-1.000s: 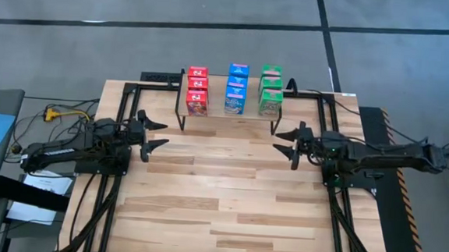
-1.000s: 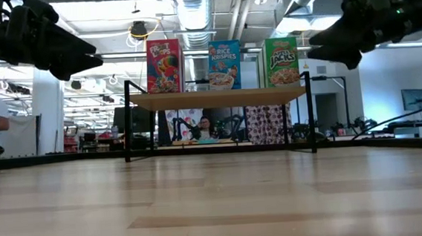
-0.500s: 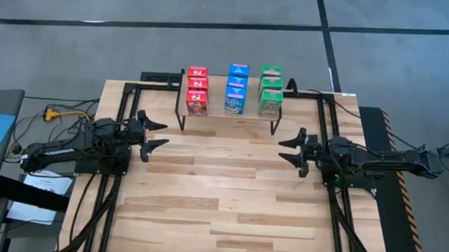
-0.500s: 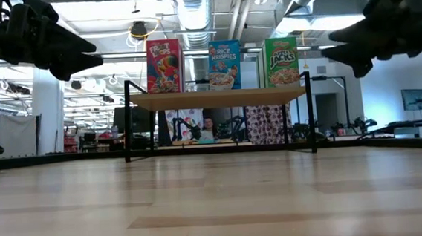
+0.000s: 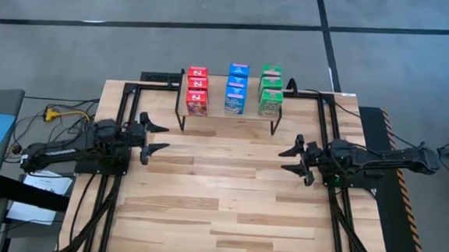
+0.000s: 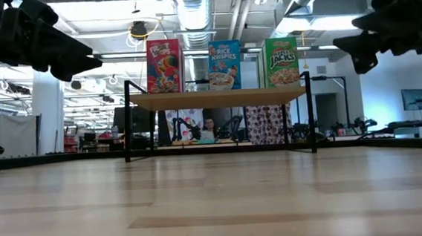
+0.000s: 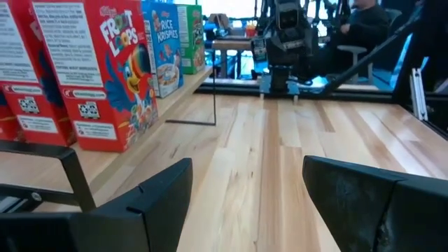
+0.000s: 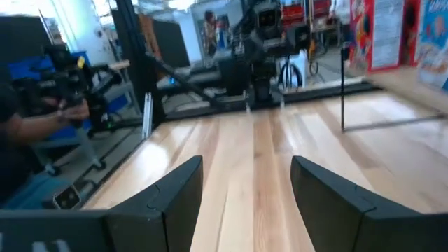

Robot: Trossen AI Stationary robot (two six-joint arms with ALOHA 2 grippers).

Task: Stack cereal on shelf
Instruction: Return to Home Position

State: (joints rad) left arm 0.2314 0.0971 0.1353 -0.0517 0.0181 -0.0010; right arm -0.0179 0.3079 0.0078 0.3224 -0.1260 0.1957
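Observation:
The cereal stands upright on the shelf (image 5: 229, 112) at the table's far edge, in three rows of three: red boxes (image 5: 198, 91), blue boxes (image 5: 236, 88) and green boxes (image 5: 270, 90). The low view shows the front red box (image 6: 164, 66), blue box (image 6: 224, 65) and green box (image 6: 281, 62) resting on their bottoms on the wooden top (image 6: 217, 97). My left gripper (image 5: 160, 136) hovers open at the table's left, level, with nothing between its fingers (image 7: 248, 203). My right gripper (image 5: 286, 161) hovers open at the table's right, also holding nothing (image 8: 245, 189).
Bare slatted tabletop (image 5: 221, 188) lies between the two arms and before the shelf. Thin black shelf legs (image 6: 127, 124) stand at its corners. Black frame rails (image 5: 124, 104) run along the table's sides. Beyond the table a person's hand (image 8: 70, 112) shows in the right wrist view.
My right gripper has drawn back toward the table's near right and sunk a little, tipping to point level. Its fingers stay apart as before. The boxes and the shelf have not moved.

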